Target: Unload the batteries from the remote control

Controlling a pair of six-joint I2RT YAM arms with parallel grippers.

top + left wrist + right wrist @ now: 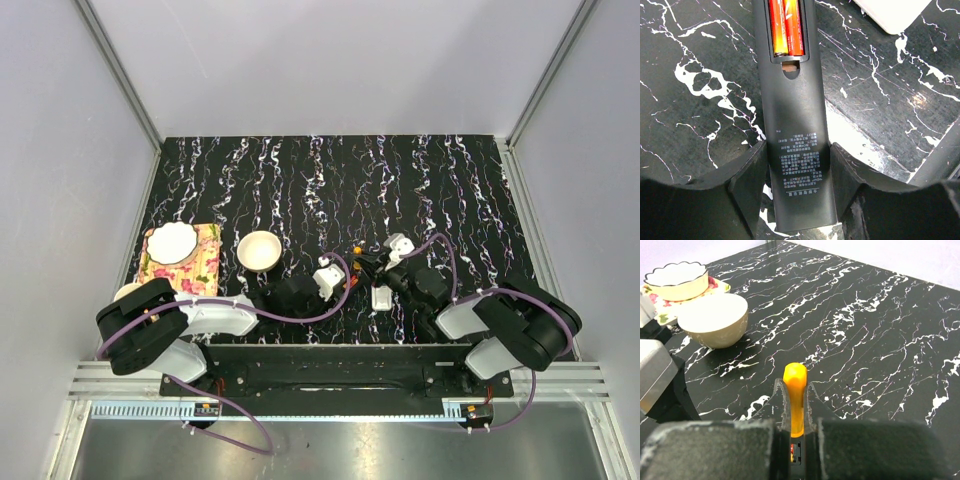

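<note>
The left gripper (797, 165) has its jaws clamped on the sides of the dark remote control (795, 150) at its 6 o'clock end. The two orange batteries (787, 27) sit in the remote's open slot toward 12 o'clock, beyond the jaws. The right gripper (795, 390) is pinched tight on an orange stick (795, 377).

The far half of the table (330, 180) and its right side lie open. On the left a plain bowl (259, 250) and a scalloped bowl (172, 242) on a flowered mat (207, 265) block the way. The near middle is crowded: the left gripper (797, 150) clamps the remote (795, 100), and the right gripper (795, 387) pinches an orange stick (795, 375) beside it.
</note>
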